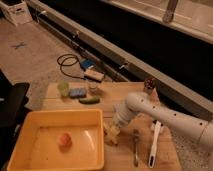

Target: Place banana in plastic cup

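Observation:
The banana is pale yellow and lies on the wooden table just right of the yellow tub's right wall. My gripper hangs from the white arm and is right down on the banana, partly covering it. The plastic cup is light green and stands upright at the table's back left, far from the gripper.
A yellow tub holding an orange ball fills the front left. A blue sponge, clear jar and dark cucumber lie beside the cup. A fork, white-handled brush and brown cup are on the right.

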You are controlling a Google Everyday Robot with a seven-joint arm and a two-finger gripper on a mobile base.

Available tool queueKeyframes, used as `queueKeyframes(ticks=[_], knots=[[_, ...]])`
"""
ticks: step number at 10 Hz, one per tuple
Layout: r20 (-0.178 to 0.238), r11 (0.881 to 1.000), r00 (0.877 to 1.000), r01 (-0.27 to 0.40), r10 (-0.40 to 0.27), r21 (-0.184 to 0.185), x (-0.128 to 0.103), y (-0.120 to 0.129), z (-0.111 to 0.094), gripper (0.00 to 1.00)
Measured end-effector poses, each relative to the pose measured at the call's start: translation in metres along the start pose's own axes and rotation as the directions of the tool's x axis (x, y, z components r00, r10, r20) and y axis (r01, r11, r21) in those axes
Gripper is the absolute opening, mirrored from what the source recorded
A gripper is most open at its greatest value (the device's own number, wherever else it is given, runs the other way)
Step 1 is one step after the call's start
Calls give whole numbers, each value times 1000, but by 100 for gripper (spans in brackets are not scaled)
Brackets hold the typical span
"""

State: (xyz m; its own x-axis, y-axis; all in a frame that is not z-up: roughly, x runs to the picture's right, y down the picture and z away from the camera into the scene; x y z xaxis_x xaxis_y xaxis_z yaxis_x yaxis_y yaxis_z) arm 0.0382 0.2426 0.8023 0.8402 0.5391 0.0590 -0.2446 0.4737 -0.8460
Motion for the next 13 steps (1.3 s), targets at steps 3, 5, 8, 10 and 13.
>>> queueKeyframes(ticks=[3,5,8,10,13], knots=[[-4,1000,1000,3,-3,-2,0,1,0,50],[-4,1000,1000,2,-2,-1,0,1,-1,28],[-17,1000,1000,2,-2,-4,6,3,2,1],[-46,997,998,45,-42,57,-6,7,-6,0],[-86,975,992,110,-95,194,-26,14,-50,0]])
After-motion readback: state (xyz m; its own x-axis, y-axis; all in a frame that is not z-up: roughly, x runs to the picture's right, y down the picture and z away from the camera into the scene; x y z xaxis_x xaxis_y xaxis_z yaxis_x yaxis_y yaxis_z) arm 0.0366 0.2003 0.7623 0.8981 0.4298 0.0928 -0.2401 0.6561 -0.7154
